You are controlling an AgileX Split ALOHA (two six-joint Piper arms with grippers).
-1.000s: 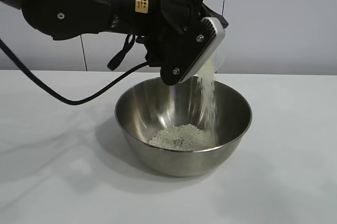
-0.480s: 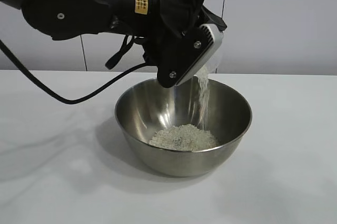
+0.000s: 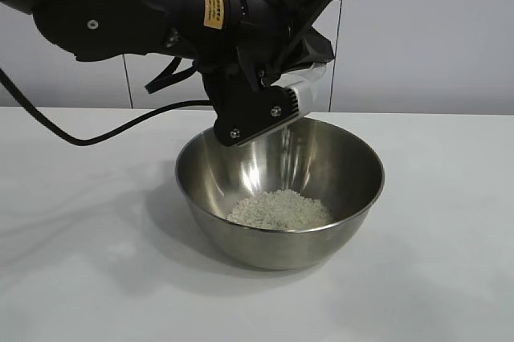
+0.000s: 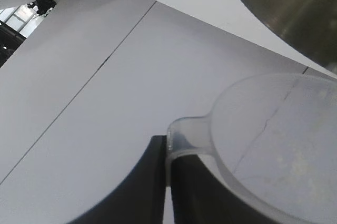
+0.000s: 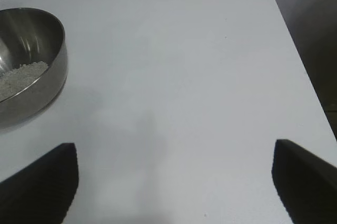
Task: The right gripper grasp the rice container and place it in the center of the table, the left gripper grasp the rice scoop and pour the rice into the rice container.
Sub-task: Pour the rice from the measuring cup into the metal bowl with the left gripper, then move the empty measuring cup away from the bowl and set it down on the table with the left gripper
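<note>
A stainless-steel rice container (image 3: 279, 189) sits in the middle of the white table (image 3: 72, 278), holding a pale heap of rice (image 3: 279, 209). Above its rim, the left gripper (image 3: 281, 85) clamps the clear plastic rice scoop (image 3: 301, 95) by its handle, tipped steeply mouth-down so the last thin trickle of grains falls inside the bowl. The right gripper (image 5: 174, 182) hovers well aside, its fingers spread wide, holding nothing, clear of the pour.

- Grey panelled wall (image 3: 434, 37) behind, across 12 o'clock, with thin vertical seams.
- White tabletop (image 3: 450, 278) fills the foreground, evenly lit, soft shadows at 9 o'clock.
</note>
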